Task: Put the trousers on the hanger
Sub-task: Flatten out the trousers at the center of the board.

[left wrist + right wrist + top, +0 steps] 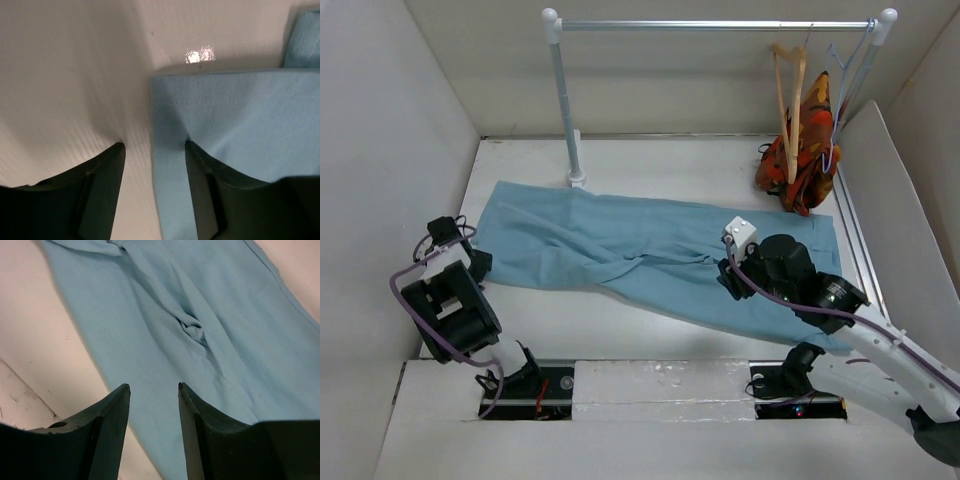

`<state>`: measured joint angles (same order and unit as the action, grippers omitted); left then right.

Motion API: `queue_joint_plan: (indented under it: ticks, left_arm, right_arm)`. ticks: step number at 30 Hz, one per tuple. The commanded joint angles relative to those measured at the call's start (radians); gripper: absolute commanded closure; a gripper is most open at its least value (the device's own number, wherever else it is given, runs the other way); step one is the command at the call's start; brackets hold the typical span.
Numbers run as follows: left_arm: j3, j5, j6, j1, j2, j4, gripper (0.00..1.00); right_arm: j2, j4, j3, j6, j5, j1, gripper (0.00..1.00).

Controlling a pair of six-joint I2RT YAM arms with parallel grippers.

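– White table [620, 330], pale walls on three sides, grey metal rail [720, 25] along the far edge. Where's the work?
– Soft light-blue cloth trousers [650, 255] lie flat, running from near the left edge toward the near right corner. Tan wooden triangular hanger [794, 140] hangs off the rail at the far right corner, well apart from them, beside an orange-red patterned garment [810, 165].
– Grippers?
– Left gripper [154, 150]: jaws spread, straddling the stitched hem edge. Right gripper [154, 390]: jaws spread over the cloth near the bunched crotch fold, pinching nothing.
– How to lift well?
– Weave is fine and limp, and it probably slides on the smooth top. Bite well past the hem, gather a fold on the right, and raise both ends level so the legs don't drag.
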<state>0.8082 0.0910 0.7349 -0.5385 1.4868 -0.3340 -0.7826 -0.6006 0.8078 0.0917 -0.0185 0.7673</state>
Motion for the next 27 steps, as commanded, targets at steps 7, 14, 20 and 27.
queue_joint_plan:
  ticks: [7,14,20,27]
  left_arm:
    - [0.014,-0.04,0.02,0.008,0.109,0.096,0.98]
    - [0.058,-0.031,-0.035,0.008,-0.012,0.036,1.0]
    - [0.131,0.026,-0.08,0.008,-0.374,-0.086,1.0]
    - [0.141,-0.042,-0.058,0.035,-0.522,-0.177,1.0]
  right_arm:
    - [0.077,-0.14,0.048,-0.038,-0.011,-0.157,0.5]
    - [0.042,-0.237,0.038,-0.067,0.062,-0.348,0.39]
    - [0.022,-0.214,-0.027,-0.083,0.279,-0.467,0.44]
    - [-0.084,-0.206,-0.035,-0.106,0.135,-0.494,0.6]
